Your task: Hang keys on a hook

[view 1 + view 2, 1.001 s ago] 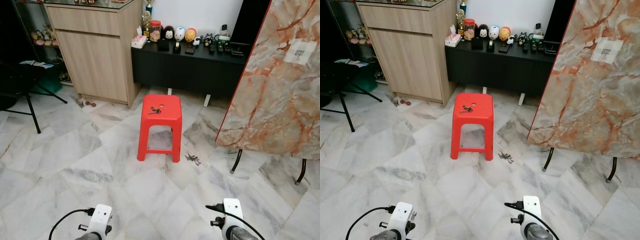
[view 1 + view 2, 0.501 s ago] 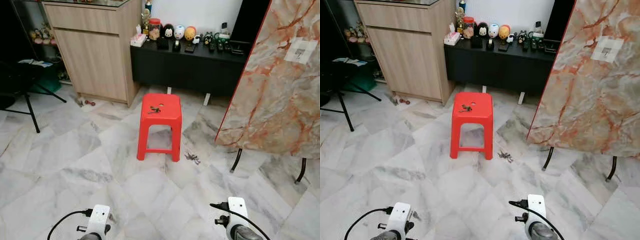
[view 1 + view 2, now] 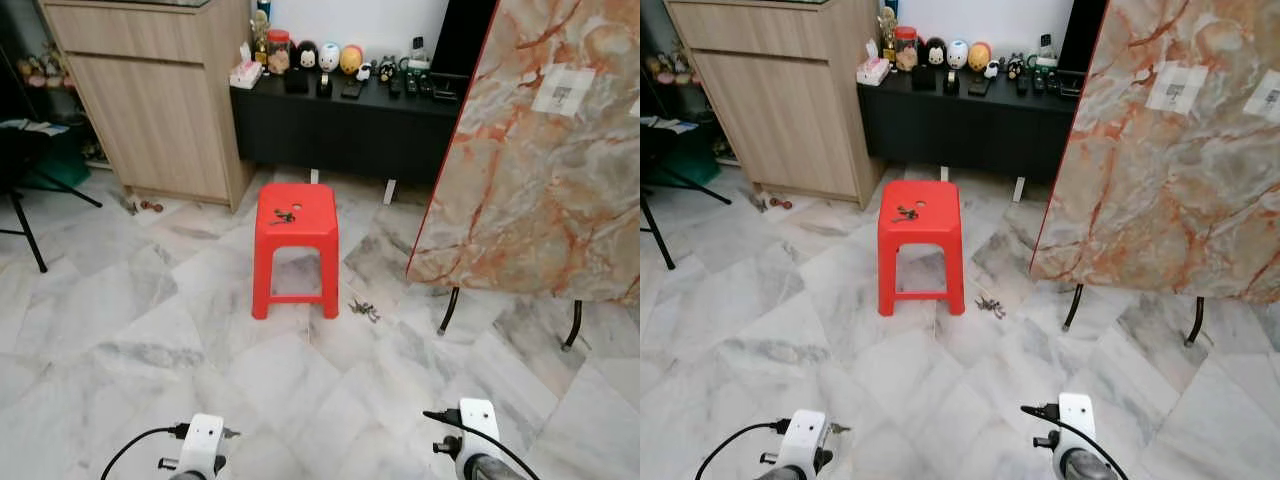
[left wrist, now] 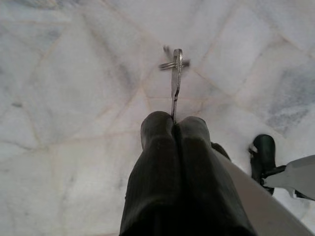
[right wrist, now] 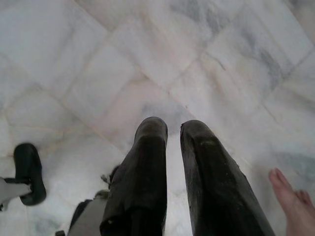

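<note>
My left gripper [image 4: 174, 123] is shut on a silver key [image 4: 175, 81] whose ring and a second key stick out past the fingertips, above the marble floor. My right gripper [image 5: 173, 129] hangs over the floor with a narrow gap between its fingers and nothing in it. Both arms hang low, left [image 3: 204, 447] and right [image 3: 477, 429]. Ahead on the right, a marble-patterned board [image 3: 520, 170] leans on black legs, with white hook patches [image 3: 1167, 87] near its top. More keys [image 3: 283, 216] lie on a red stool [image 3: 293, 240], and another bunch [image 3: 363, 308] on the floor beside it.
A wooden cabinet [image 3: 150, 100] stands at the back left, beside a low black sideboard [image 3: 340, 125] carrying figurines. Black tripod legs [image 3: 25, 220] are at the far left. A person's bare foot [image 5: 293, 206] is close to my right gripper. Marble floor lies between me and the stool.
The whole view has shifted: the stool and cabinet now sit further left, and more of the marble board shows. The camera moved; both arms still hang low.
</note>
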Robot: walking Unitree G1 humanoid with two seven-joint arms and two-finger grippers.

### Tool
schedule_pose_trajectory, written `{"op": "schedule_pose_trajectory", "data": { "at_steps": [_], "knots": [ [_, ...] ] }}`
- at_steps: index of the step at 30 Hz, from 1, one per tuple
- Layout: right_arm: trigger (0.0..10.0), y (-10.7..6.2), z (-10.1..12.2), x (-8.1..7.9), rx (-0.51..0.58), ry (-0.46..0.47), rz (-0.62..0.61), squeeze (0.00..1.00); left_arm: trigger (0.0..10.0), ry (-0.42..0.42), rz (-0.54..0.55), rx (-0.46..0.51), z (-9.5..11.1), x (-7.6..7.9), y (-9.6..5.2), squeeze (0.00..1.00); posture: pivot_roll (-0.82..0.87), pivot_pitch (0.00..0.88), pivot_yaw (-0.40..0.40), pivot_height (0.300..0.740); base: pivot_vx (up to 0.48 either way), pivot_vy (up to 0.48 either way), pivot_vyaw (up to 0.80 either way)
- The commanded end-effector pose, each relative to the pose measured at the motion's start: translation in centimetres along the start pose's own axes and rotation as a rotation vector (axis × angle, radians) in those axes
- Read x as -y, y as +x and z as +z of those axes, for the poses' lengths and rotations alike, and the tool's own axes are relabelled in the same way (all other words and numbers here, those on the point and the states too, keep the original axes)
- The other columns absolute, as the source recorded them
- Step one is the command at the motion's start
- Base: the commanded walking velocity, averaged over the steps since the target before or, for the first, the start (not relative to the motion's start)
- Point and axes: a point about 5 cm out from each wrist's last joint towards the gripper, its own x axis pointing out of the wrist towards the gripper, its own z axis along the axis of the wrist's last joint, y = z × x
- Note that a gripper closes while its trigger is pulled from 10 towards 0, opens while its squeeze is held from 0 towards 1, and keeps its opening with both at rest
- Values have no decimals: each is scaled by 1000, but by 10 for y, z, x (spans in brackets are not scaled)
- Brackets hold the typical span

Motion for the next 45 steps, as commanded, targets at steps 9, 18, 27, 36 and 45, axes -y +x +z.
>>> {"op": "schedule_pose_trajectory", "data": {
  "at_steps": [9,18,27,36,45],
  "knots": [
    [10000,-1,-5,3,-11,12,-17,0,10000,-7,-3,2,-1,0,0,0,-6,0,-52,740,0,-365,0],
    [10000,-1,-7,0,-12,19,-17,0,10000,-4,-5,-3,-6,-2,-2,0,-14,0,-35,740,0,-391,0],
    [10000,-3,-23,1,-29,24,-19,0,10000,2,-8,-11,-8,-3,-2,0,-14,0,-24,740,0,-431,0],
    [10000,-6,-33,10,-56,28,-35,0,10000,-18,-18,-16,-13,-1,-3,0,-17,0,-19,740,0,-127,0],
    [10000,-6,-35,9,-56,45,-36,0,10000,3,-27,-40,-20,0,-5,0,-37,0,-1,740,238,0,0]
  ]
}}
